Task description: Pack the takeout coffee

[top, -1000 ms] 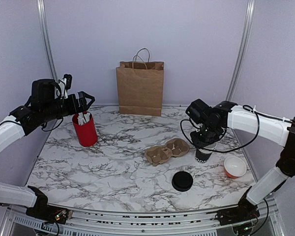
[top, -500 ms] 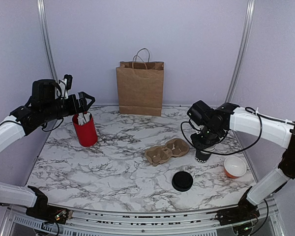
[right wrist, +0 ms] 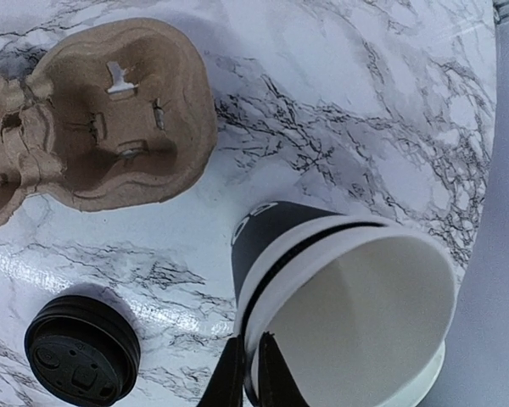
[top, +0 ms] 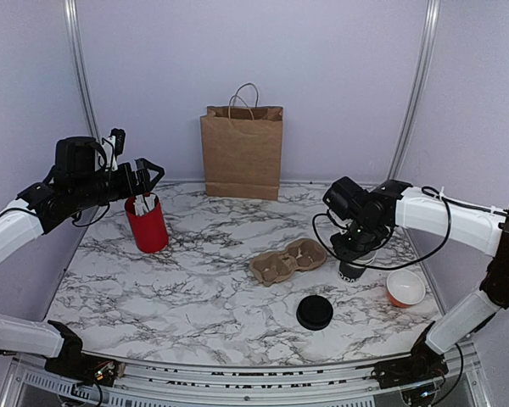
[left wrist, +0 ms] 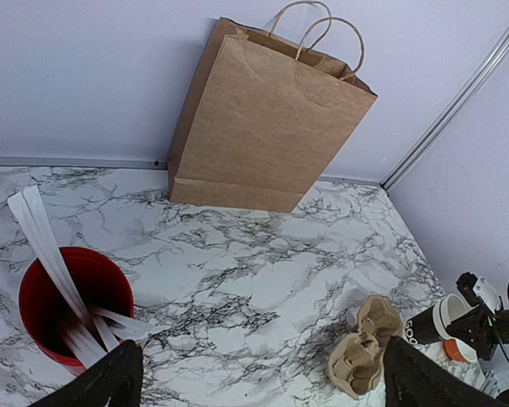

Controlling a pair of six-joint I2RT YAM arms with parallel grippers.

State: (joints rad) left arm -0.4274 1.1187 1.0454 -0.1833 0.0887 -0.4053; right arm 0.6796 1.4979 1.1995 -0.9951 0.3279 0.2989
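The takeout coffee (top: 353,270) is a black paper cup with white print near its base, standing right of centre. In the right wrist view the takeout coffee (right wrist: 288,242) shows a white band under its rim and an empty white inside. My right gripper (top: 357,253) (right wrist: 251,341) is shut on the cup's near rim, one finger outside the wall and one inside. The cup (left wrist: 430,323) also shows small in the left wrist view. My left gripper (top: 147,175) (left wrist: 267,375) hangs open above the red holder (top: 147,225) (left wrist: 47,297), holding nothing.
A brown paper bag (top: 242,153) (left wrist: 267,127) stands at the back wall. A cardboard cup carrier (top: 288,260) (right wrist: 102,119) lies just left of the cup. A flat black lid (top: 314,312) (right wrist: 82,348) lies nearer the front. An orange bowl (top: 405,288) sits to the cup's right.
My right gripper's jaws have closed onto the cup's rim, and the arm has shifted slightly. The cup stays on the table. The left arm has not moved.
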